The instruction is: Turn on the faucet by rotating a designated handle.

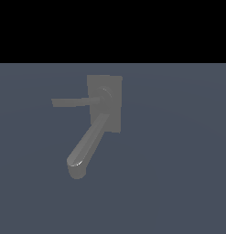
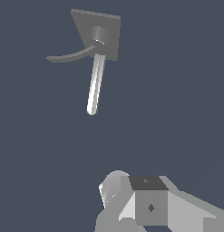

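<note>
Handle (image 1: 73, 102) untouched, juts sideways off faucet (image 1: 104, 104) plate hub; my gripper (image 2: 145, 204) well apart, jaw state unclear.

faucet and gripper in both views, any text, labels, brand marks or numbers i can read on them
None: no words, numbers or brand marks can be read in either view.
The faucet, its handle and spout are plain matte grey, with no lettering.
The gripper hardware in the wrist view shows only a small dark diamond-shaped mark on one face, not a letter or number.
The surrounding surface is plain blue-grey, unmarked.
</note>
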You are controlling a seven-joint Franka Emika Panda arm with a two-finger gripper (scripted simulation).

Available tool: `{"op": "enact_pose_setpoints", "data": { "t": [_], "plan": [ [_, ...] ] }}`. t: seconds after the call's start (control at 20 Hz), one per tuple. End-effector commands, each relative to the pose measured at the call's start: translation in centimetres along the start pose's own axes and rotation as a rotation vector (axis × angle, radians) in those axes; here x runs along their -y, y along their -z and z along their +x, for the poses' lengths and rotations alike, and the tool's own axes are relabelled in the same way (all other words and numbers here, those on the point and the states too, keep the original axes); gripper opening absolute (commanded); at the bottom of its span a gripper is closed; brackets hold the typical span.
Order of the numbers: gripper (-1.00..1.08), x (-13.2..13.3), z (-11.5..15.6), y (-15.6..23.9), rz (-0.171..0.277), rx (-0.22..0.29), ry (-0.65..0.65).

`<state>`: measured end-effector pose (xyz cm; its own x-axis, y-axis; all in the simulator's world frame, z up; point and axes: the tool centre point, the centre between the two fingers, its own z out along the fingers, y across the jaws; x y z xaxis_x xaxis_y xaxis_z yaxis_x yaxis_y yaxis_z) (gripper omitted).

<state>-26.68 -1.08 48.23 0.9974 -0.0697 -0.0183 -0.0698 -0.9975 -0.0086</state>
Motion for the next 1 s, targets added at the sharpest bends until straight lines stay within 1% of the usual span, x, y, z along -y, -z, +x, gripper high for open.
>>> {"op": "enact_pose_setpoints", "data": {
  "t": [0.0,0.25,0.55,0.75,0.95],
  "plan": [
    [-1.0,0.0,0.0,0.0,0.0,0.0,0.0],
    [-1.0,0.1,0.0,0.1,-0.014,-0.007,-0.007],
    [-1.0,-0.1,0.4,-0.1,-0.061,-0.006,-0.008],
    [-1.0,-0.7,1.0,-0.8,-0.103,0.015,0.011],
    [-1.0,-1.4,1.8,-1.7,-0.166,0.041,0.038]
  ]
}}
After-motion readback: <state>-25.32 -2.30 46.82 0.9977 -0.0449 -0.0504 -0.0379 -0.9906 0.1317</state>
